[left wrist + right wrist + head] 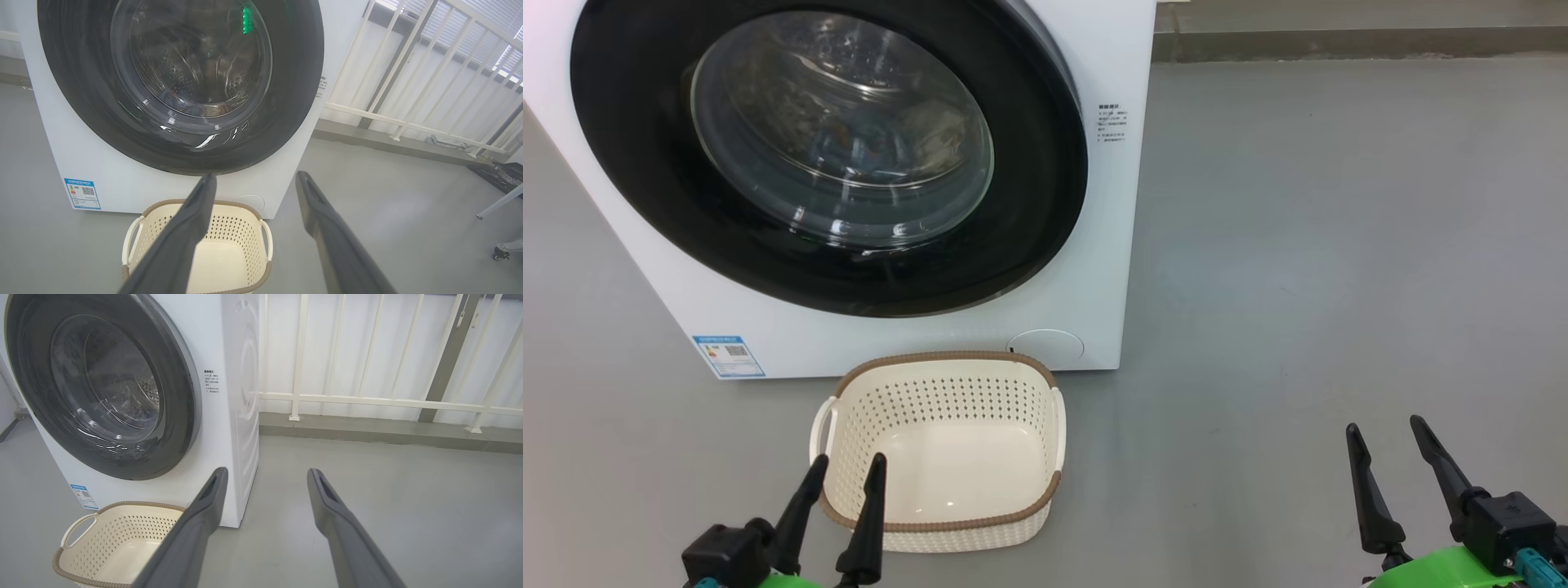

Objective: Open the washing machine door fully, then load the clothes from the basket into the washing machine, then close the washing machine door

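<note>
From the head camera you see the washing machine (pixel 915 343) with its round black door (pixel 829 155) shut flat against the front. The clothes (pixel 935 131) show dimly through the glass, inside the drum. The basket (pixel 947 357) stands on the grey floor (pixel 1298 245) just in front of the machine, and its bare bottom is showing. Your left gripper (pixel 849 461) hangs over the basket's near rim with its fingers spread apart and nothing between them. Your right gripper (pixel 1384 425) is well off to the right over the floor, also spread wide and gripping nothing.

From the left wrist you look between the parted fingers at the closed door. A bluish and orange heap lies low in the drum behind the glass. The basket is below, and the blue sticker (pixel 82 193) is on the machine's lower corner.

From the right wrist the fingers stand wide apart over bare floor, with the machine's side and closed door to the left. The basket is in the lower left corner and a white railing (pixel 367 400) runs behind.
</note>
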Available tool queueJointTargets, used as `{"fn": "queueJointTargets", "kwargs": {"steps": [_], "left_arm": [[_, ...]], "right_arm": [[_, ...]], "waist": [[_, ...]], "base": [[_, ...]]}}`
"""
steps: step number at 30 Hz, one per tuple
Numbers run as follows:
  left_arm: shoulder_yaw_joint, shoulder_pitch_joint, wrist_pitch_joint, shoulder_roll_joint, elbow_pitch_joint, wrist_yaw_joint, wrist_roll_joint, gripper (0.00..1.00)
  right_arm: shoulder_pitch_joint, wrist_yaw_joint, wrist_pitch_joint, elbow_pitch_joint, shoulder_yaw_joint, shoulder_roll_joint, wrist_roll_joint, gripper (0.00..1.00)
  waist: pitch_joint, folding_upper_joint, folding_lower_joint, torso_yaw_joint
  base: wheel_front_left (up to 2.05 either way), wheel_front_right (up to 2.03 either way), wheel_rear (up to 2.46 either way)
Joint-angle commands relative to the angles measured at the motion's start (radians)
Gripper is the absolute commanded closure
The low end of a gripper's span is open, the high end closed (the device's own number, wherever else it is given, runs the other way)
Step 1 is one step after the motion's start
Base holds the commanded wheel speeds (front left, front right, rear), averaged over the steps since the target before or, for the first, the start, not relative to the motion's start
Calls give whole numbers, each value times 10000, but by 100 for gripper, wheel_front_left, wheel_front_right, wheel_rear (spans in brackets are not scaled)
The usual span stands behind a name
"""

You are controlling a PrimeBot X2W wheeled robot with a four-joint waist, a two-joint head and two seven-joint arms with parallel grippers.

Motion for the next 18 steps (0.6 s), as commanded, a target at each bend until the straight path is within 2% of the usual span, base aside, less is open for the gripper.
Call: {"fn": "queueJointTargets", "kwargs": {"steps": [1,2,9,13,18], "left_arm": [[320,-174,-65,169,-310,-15,-132,0],[-15,1,0,-10,19,0,-3,100],[-71,241,75,-207,517,6,-259,100],[33,217,170,-200,517,4,-642,100],[130,185,272,-198,523,3,-1023,100]], "right_arm": [[-202,-65,-46,-223,294,-68,-47,0],[1,4,0,44,0,4,1,100],[54,4,126,706,-63,103,327,100],[12,2,252,725,-45,98,833,100],[-25,0,345,746,-12,92,1338,100]], "waist": [[3,-1,0,-3],[2,-1,0,-2],[5,-1,2,-11],[-11,-1,23,-63],[10,-1,3,-101]], "base": [[0,0,0],[0,0,0],[0,0,0],[0,0,0],[0,0,0]]}}
